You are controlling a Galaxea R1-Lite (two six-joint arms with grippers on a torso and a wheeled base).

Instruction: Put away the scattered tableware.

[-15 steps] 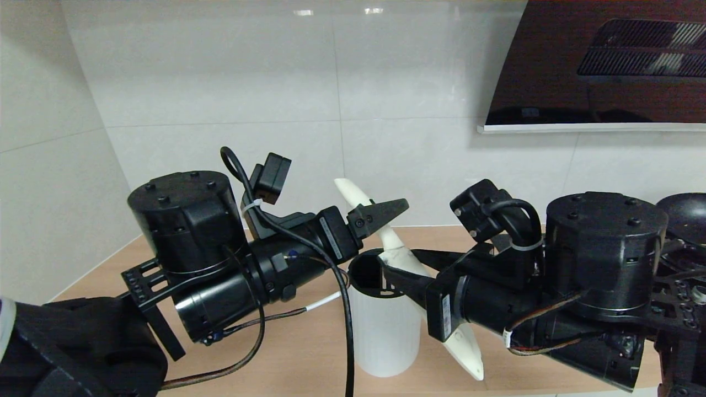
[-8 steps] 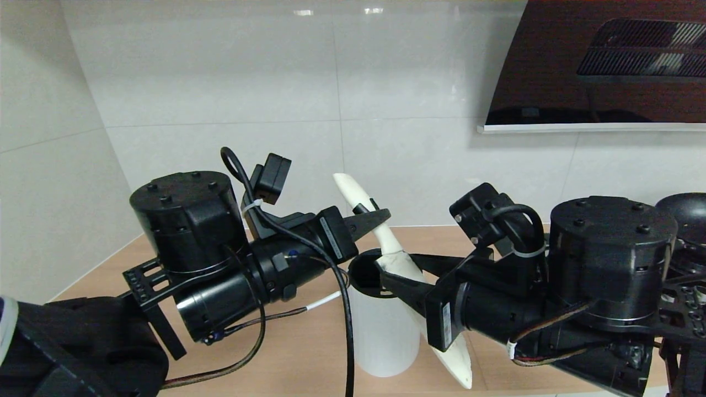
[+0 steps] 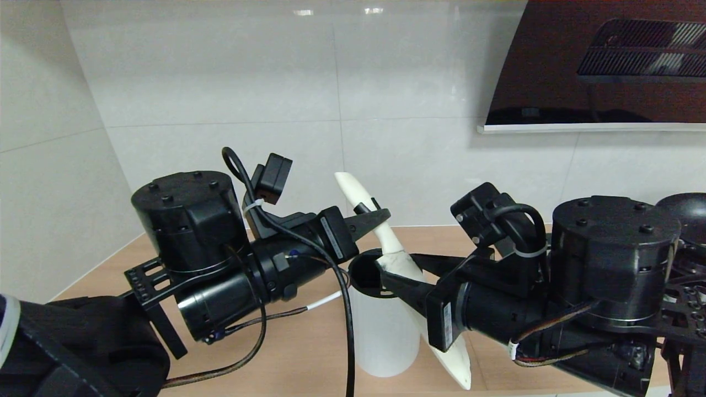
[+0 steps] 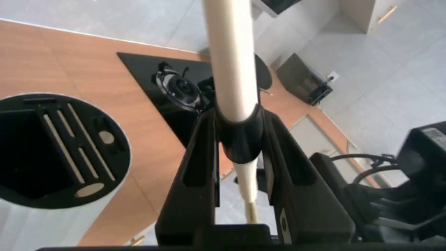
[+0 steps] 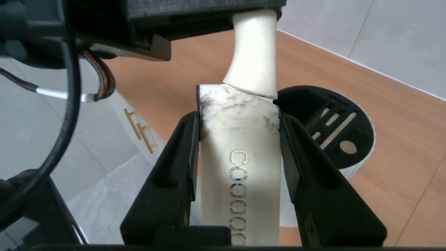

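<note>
A white knife [image 3: 358,198] with a pale handle and a wide white blade stands tilted above a white cylindrical holder [image 3: 383,336] with a black slotted top. My left gripper [image 3: 368,216] is shut on the knife's handle [image 4: 226,63], as the left wrist view shows [image 4: 237,132]. My right gripper [image 3: 394,270] is part open around the blade [image 5: 240,160] just below the handle, its fingers [image 5: 181,153] at both edges. The blade tip hangs down in front of the holder's right side. The holder's slotted top [image 5: 334,129] lies just behind the knife.
The holder stands on a wooden counter [image 3: 309,342] against a white tiled wall. A black hob with a burner [image 4: 181,87] is set into the counter to the right, with dark cookware [image 3: 684,215] on it and a dark range hood [image 3: 606,66] above.
My left gripper's fingers have shut on the knife handle. My right arm has barely moved, and the knife is at about the same height.
</note>
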